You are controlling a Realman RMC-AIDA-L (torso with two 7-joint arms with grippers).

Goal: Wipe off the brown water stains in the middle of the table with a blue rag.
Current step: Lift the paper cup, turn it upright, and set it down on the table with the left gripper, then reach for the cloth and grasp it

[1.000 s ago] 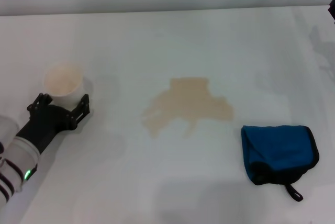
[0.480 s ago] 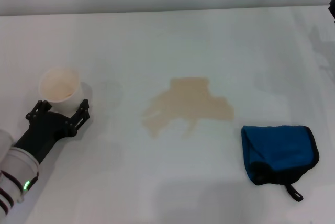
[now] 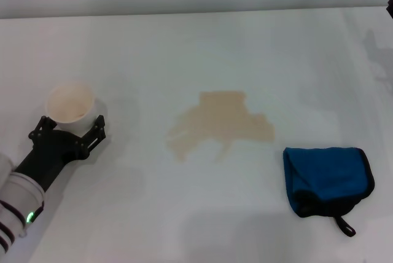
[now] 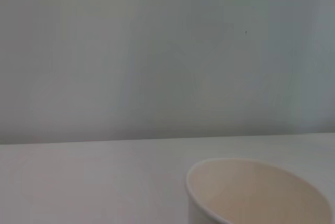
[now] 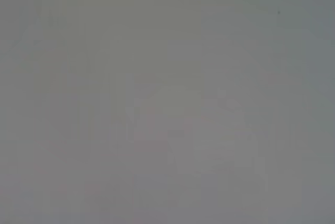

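Stains point(image 3: 220, 125) mid-table point(image 3: 184, 48). Rag point(image 3: 327, 180) at 4 o'clock of them, apart. Cup point(image 3: 70, 106) at 9 o'clock, well apart, left gripper point(image 3: 69, 129) fingers either side of it.

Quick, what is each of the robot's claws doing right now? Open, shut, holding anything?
Left gripper: open, its fingers on either side of the white cup, gripping nothing.
Right gripper: out of sight, apart from a dark sliver at the head view's right edge; cannot be told.
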